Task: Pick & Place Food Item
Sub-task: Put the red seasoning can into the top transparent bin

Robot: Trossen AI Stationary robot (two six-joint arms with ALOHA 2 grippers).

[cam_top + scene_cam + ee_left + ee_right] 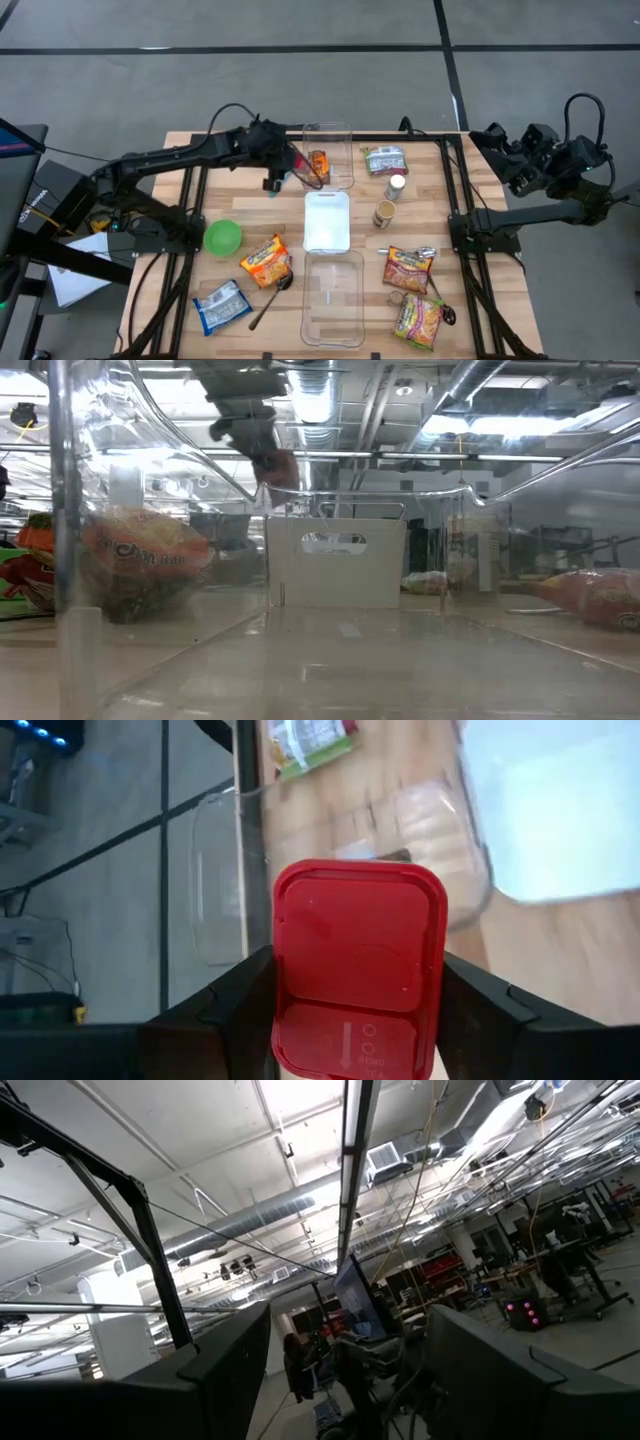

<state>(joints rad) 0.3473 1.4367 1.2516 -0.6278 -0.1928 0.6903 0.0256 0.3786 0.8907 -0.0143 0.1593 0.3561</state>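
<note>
From above, the left gripper (pixel 296 166) hangs at the near-left edge of the far clear bin (pixel 330 130), its fingers closed on a red-lidded food item (pixel 300 162); an orange packet (pixel 319 166) already lies inside that bin, just beside the gripper, so the container lies a short way further along the arm's reach rather than off to a side. The right gripper (pixel 500 140) waits well apart, past the table's right edge and lifted, which leaves the left arm by far the nearer to the bin. At table height, the held item (pixel 278 468) shows as a reddish blur raised above the surface under the dark gripper body, with a clear wall curving below it; whether it sits over the bin's opening or just outside the rim cannot be told from there. Past the left wrist, the two dark fingers (pixel 230 995) clamp the sides of the red lid (pixel 360 935), the item's long axis running away from the wrist between them, and the bin's clear wall (pixel 215 880) lies directly beyond and below. Past the right wrist, the parted fingers (pixel 225 1360) hold nothing and point up at the ceiling.
</note>
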